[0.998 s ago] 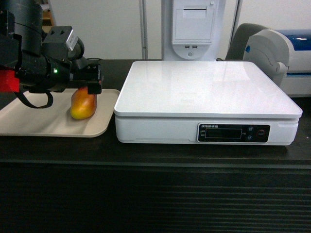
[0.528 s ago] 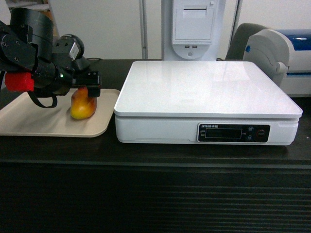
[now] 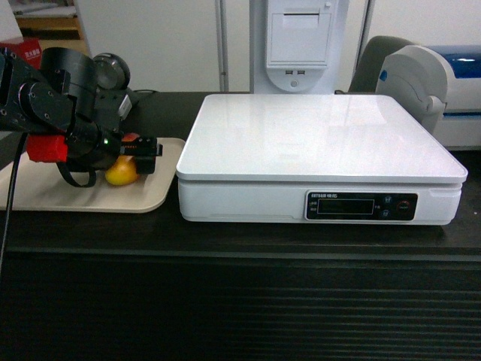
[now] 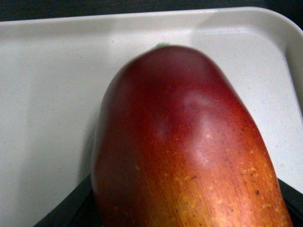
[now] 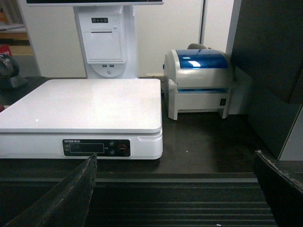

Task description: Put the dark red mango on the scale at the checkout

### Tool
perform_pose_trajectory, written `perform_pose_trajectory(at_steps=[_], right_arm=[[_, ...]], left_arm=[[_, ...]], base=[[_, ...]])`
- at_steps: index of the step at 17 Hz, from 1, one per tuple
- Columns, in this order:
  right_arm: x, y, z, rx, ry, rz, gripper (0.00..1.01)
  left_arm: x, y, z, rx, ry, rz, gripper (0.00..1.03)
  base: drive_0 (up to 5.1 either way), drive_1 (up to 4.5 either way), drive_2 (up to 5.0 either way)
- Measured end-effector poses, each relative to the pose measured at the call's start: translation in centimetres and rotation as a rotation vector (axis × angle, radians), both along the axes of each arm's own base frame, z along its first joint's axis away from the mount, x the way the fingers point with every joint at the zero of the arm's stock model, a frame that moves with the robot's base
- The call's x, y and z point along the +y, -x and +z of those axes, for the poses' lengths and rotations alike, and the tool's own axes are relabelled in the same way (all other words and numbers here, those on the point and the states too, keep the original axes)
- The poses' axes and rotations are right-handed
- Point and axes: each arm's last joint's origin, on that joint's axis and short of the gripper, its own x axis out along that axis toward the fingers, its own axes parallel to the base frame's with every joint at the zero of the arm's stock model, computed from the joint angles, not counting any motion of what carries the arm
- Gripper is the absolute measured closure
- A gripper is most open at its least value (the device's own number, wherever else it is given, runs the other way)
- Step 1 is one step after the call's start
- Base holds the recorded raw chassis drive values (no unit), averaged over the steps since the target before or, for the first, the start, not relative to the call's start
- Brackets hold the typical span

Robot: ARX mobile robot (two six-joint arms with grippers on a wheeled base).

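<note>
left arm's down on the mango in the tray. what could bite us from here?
1. The left gripper sits over the dark red mango; its smooth rounded skin could slip on the lift.
2. The scale platform edge stands higher than the beige tray beside it, so a low carry could clip it.

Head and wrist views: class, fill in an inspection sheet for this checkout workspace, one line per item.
Surface: dark checkout, ribbed front.
Job's things: dark red mango on beige tray; scale platform bare.
Clutter: red box and black round device at back left.
Grippers: left gripper at the mango, closure unclear; right gripper open, empty.
Cables: black cable at left edge.
Surroundings: label printer, receipt terminal.
</note>
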Motion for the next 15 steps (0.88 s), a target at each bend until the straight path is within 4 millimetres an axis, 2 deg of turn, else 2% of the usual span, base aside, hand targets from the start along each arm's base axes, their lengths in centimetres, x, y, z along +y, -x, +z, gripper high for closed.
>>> perform_pose_trajectory(at_steps=[2, 4, 6, 8, 9, 11, 12, 15], right_arm=[[0.0, 0.0, 0.0, 0.0, 0.0, 0.0, 0.03], [0.0, 0.0, 0.0, 0.0, 0.0, 0.0, 0.03], [0.0, 0.0, 0.0, 0.0, 0.0, 0.0, 0.03], [0.0, 0.0, 0.0, 0.0, 0.0, 0.0, 0.03], [0.0, 0.0, 0.0, 0.0, 0.0, 0.0, 0.03], [0.0, 0.0, 0.0, 0.0, 0.0, 0.0, 0.03], [0.0, 0.0, 0.0, 0.0, 0.0, 0.0, 0.03], [0.0, 0.0, 0.0, 0.0, 0.0, 0.0, 0.03]], left_arm=[[0.2, 0.6, 0.1, 0.001, -0.005, 0.0, 0.41], [0.4, 1.5, 1.1, -0.009, -0.011, 0.0, 0.44], [0.3, 2.3, 3.9, -0.082, -0.024, -0.009, 0.44], [-1.0, 3.3, 8.5, -0.189, -0.032, -0.029, 0.44], [-2.1, 3.9, 10.2, -0.228, -0.03, -0.05, 0.44], [-6.3, 5.7, 12.9, -0.286, -0.01, -0.134, 0.44], [-8.5, 6.3, 13.3, -0.296, 0.002, -0.18, 0.44], [-14.5, 7.8, 12.9, -0.269, 0.022, -0.278, 0.44]], base=[[0.0, 0.0, 0.0], [0.0, 0.0, 0.0], [0.0, 0.0, 0.0], [0.0, 0.0, 0.0], [0.0, 0.0, 0.0], [0.0, 0.0, 0.0], [0.0, 0.0, 0.0], [0.0, 0.0, 0.0]])
